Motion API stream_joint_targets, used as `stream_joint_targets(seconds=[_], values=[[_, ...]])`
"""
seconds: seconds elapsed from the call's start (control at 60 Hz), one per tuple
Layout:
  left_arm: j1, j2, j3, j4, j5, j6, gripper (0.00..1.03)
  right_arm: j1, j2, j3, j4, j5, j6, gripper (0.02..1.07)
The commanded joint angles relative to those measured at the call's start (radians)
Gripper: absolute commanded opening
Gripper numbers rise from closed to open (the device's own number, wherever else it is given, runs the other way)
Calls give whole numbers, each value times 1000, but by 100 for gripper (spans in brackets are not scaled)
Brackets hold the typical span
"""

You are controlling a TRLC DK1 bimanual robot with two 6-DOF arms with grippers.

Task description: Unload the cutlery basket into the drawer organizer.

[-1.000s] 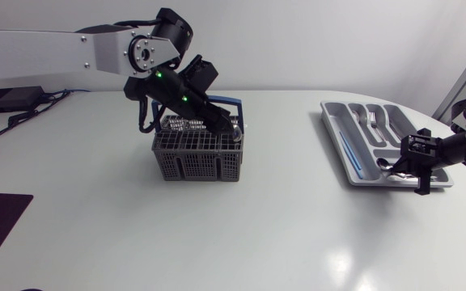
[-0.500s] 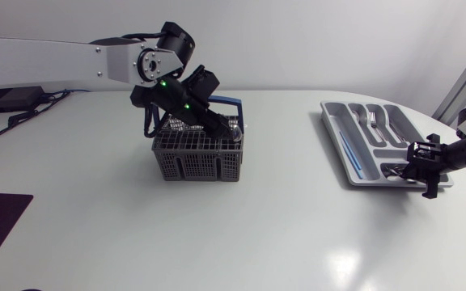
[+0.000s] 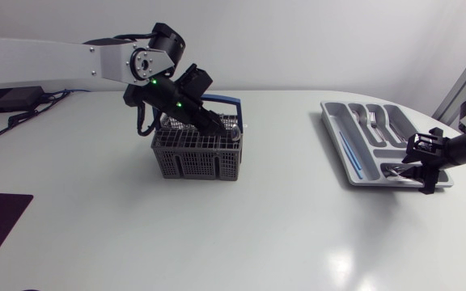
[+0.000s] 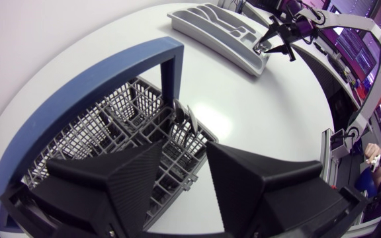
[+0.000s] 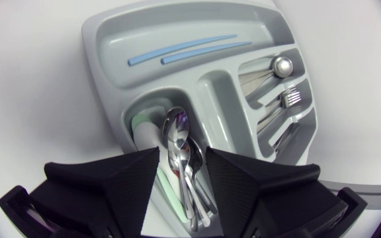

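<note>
White surface [image 3: 281, 234], two arms at work: the mesh basket [image 3: 198, 155] with its blue handle [image 3: 226, 103] stands upper left of centre in the head view, and the grey organizer [image 3: 336, 136] lies at the right edge. The left tool [image 4: 184, 144] hangs released over the basket, fingers apart, with cutlery tips [image 4: 184, 119] standing just ahead of them. The right tool [image 5: 182, 152] hovers at the organizer's lower end, likewise released, with spoons [image 5: 177, 132] lying in the compartment beneath its spread fingers. Two blue sticks [image 5: 177, 51] lie in the long slot, and a fork [image 5: 290, 99] in another.
</note>
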Motion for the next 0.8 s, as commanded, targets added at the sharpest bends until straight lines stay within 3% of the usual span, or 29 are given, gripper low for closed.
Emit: stream_joint_targets(seconds=[0.0,0.083,0.217,0.483,0.783], values=[[16,17,11,-1,25,33,33,21,-45,-41,-14,-26,60,74],[23,11,6,-16,69,61,32,44,-78,-73,-20,-33,86,102],[37,-2,-3,-36,128,88,32,78,-141,-130,-17,-49,115,103],[-4,-61,-57,-47,128,41,32,104,-217,-190,0,-93,184,103],[-81,-149,-133,29,19,-116,32,121,-251,-255,34,-107,221,103]])
